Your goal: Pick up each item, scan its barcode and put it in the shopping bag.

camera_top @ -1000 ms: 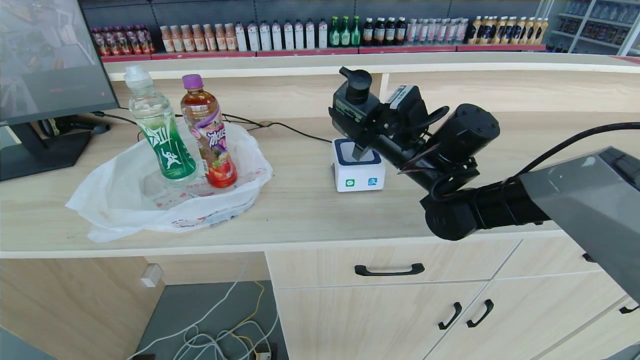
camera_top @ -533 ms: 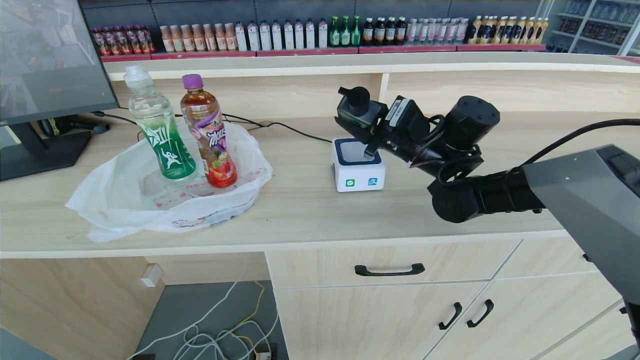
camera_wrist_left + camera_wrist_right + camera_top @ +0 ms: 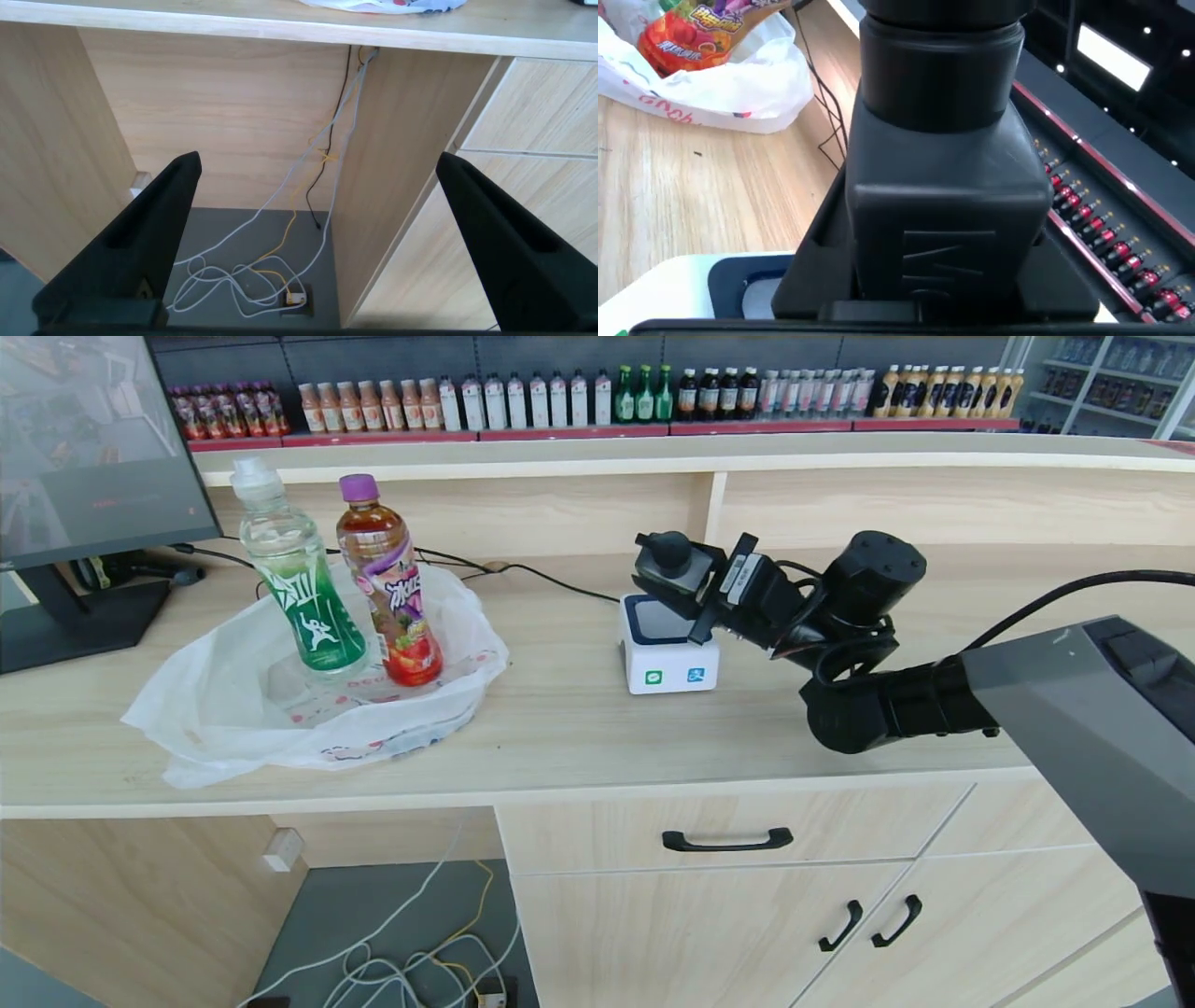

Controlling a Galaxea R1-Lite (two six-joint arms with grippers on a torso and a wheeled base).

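One black container [image 3: 668,566], clamped in my right jaws, hangs over the scanner [image 3: 668,678]; left jaws wide; shopping bag [image 3: 215,709] next, I reckon.

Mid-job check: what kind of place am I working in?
Most likely a shop checkout counter: shelves of bottled drinks run along the back, a white scanner box sits on it with the right gripper holding a black bottle over it, and a shopping bag lies nearby.
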